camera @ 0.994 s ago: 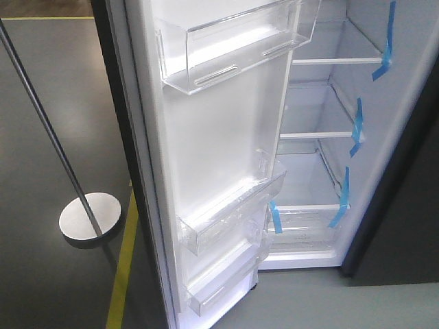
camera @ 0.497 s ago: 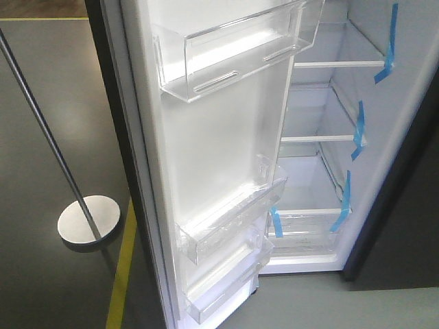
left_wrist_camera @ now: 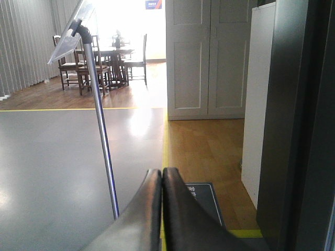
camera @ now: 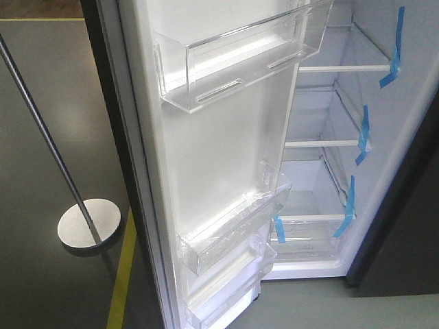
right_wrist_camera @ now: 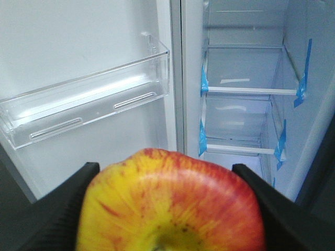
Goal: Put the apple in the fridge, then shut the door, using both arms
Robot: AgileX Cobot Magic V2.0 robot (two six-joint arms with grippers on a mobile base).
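You'll see the door (camera: pixel 219 171) and fridge (camera: pixel 309 185) loom slightly larger than before — shelves (camera: pixel 343 68), blue tape strips (camera: pixel 363 133) and pole base (camera: pixel 88 226) now sit lower.

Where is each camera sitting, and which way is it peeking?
Front camera: up high, facing down at the open door, fridge and pole; no robot parts.
Left wrist camera: behind the shut left gripper, facing across the floor toward the pole.
Right wrist camera: behind the right gripper holding the apple, facing into the fridge.
Shared: front and right wrist both see the clear bins and taped shelves.
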